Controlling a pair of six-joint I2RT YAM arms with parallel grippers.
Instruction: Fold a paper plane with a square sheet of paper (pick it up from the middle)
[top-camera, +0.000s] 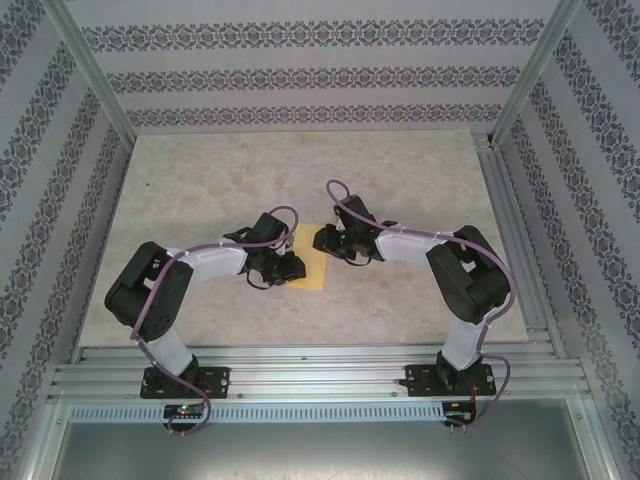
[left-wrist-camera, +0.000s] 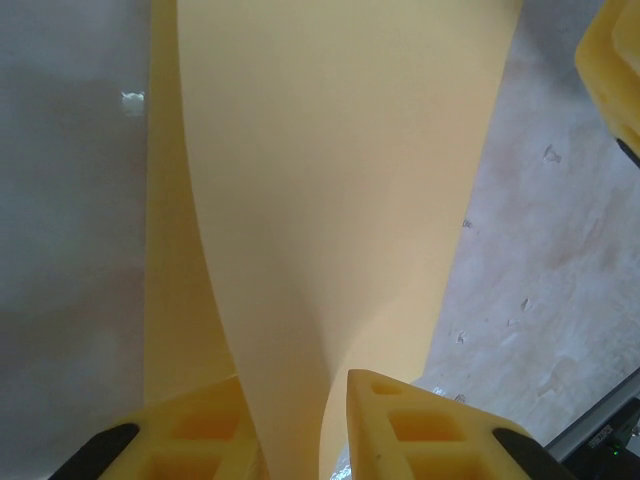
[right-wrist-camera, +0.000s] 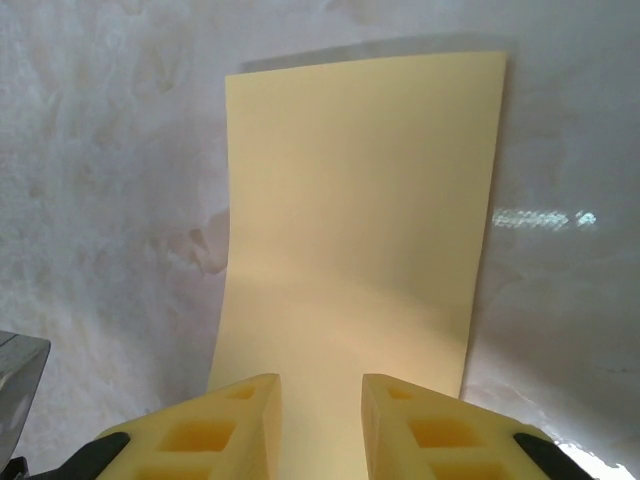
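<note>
Yellow sheet of paper (right-wrist-camera: 360, 220), curling upward

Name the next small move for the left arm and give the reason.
Probably open the left gripper around the paper. The sheet already runs down into the narrow gap between its fingers and curls up off the table, while the right gripper sits at the opposite edge, so a wider gap seems to come before any folding.

A lab test cell is showing itself here: patterned wallpaper panels (top-camera: 320, 60) are enclosing a marble-look table (top-camera: 300, 170) framed by aluminium rails (top-camera: 320, 375) along its near edge.
</note>
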